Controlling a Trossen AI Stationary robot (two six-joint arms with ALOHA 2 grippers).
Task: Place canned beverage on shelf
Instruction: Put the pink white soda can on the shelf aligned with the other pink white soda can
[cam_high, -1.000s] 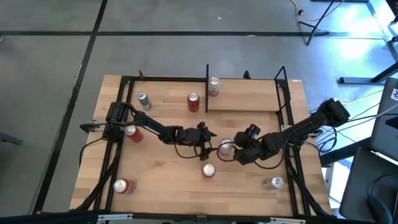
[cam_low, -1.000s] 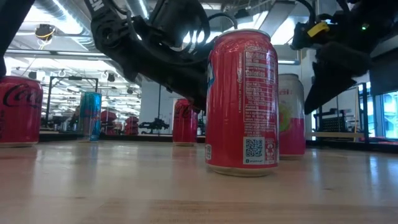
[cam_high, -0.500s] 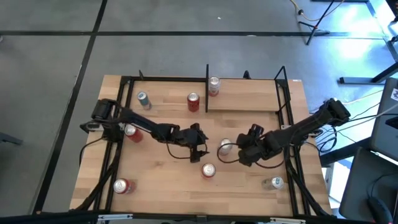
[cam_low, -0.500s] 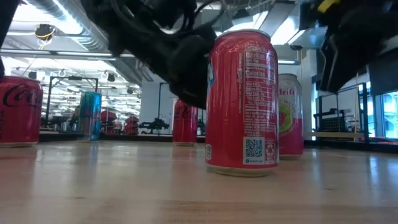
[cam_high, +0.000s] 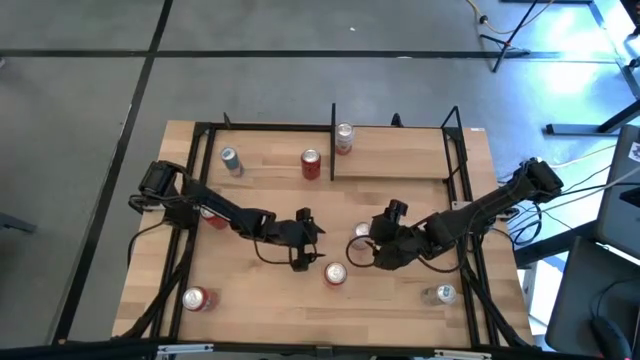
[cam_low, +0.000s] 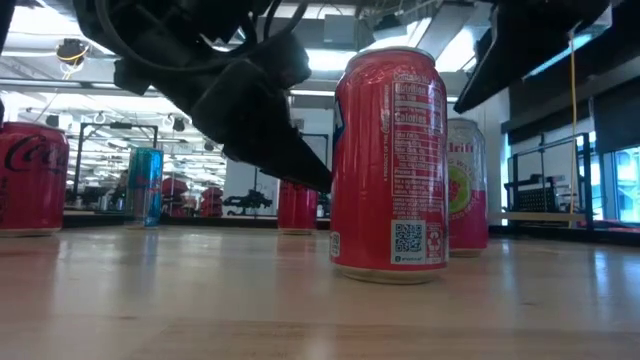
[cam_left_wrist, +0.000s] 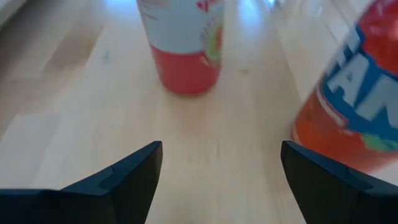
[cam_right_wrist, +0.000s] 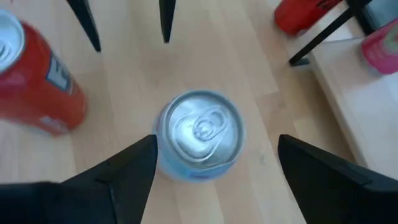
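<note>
- The shelf (cam_high: 400, 155) sits along the table's (cam_high: 250, 300) far edge, one pink can (cam_high: 344, 138) by its black divider.
- My right pincer (cam_high: 372, 243) spreads wide and empty above a silver-topped can (cam_right_wrist: 200, 134).
- My left pincer (cam_high: 308, 243) gapes empty near a red can (cam_low: 389, 165) bearing a nutrition label and QR code.
- Another can (cam_low: 32, 179) reads "Coca-Cola".

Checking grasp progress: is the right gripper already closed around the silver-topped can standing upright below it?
No: in the right wrist view the right gripper is open, its dark fingers apart on either side of the silver-topped can, not touching it.
</note>
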